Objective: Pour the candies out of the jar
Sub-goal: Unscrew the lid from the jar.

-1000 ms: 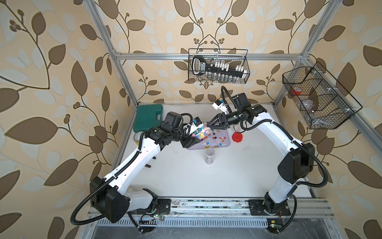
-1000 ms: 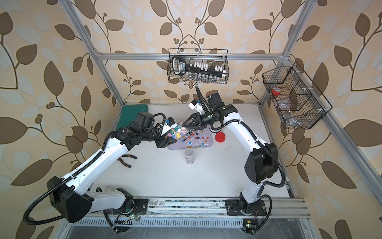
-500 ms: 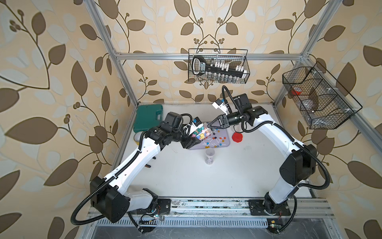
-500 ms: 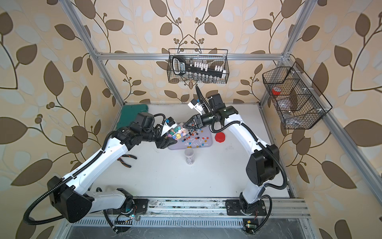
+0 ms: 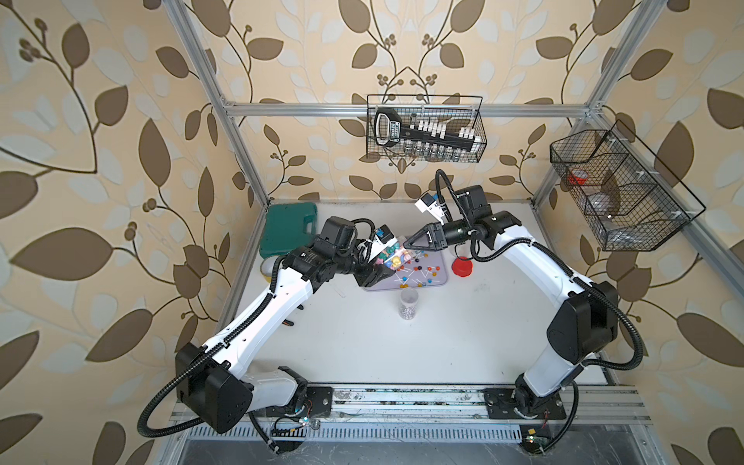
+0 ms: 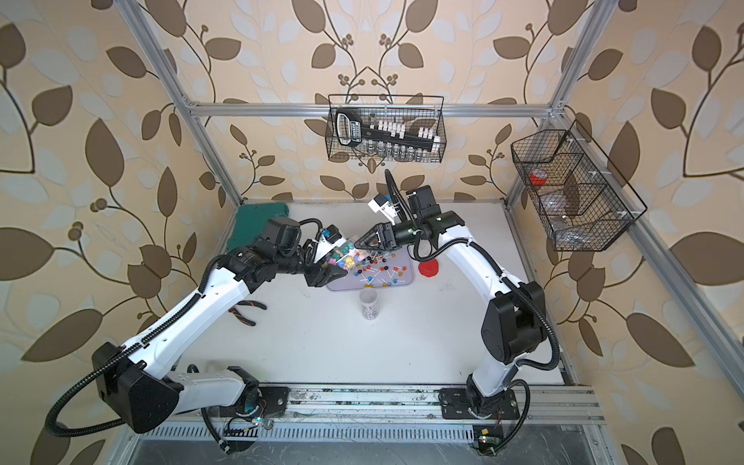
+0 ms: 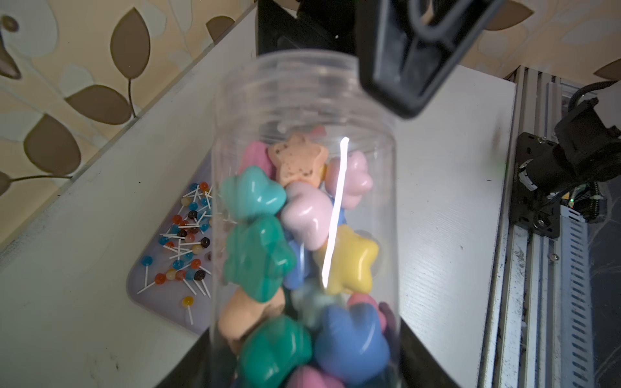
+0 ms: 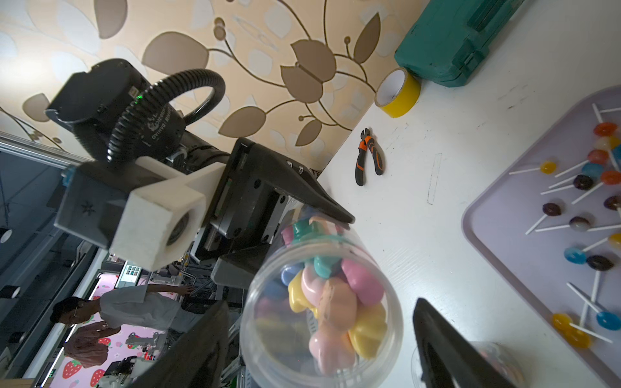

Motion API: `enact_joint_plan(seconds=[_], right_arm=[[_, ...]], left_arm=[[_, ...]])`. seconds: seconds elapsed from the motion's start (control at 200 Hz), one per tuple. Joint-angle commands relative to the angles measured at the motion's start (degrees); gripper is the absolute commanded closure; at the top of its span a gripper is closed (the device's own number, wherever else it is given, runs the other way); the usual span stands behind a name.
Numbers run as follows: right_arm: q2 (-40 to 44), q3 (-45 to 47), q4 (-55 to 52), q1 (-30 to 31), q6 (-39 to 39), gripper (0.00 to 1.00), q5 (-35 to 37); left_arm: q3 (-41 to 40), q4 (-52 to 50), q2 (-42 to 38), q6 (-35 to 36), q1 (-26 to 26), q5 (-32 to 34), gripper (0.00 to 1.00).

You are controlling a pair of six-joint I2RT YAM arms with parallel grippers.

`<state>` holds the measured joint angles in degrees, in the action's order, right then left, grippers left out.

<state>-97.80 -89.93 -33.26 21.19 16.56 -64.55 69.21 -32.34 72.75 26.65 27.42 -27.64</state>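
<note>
My left jaws are clamped on the tilted jar (image 7: 304,100) of star candies (image 7: 257,258), right jaws spread wide around its mouth, maybe not touching.

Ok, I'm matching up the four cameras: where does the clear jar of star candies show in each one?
In a top view: the jar mid-scene, tilted in the left gripper at the lilac tray's end.
In a top view: the jar in that same spot.
Left wrist: it fills the centre, seen from its base end.
Right wrist: close up, open mouth toward the camera.
Shared landmark: the lilac tray of lollipops.
</note>
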Motion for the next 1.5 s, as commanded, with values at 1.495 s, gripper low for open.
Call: enact_joint_plan(seconds=[1.495], right_arm=[[-3.46, -7.28, -9.17, 0.46, -3.90, 0.49, -2.58]], left_arm=[[2.42, 4.66, -1.68, 0.70, 0.44, -2.38, 0.44]])
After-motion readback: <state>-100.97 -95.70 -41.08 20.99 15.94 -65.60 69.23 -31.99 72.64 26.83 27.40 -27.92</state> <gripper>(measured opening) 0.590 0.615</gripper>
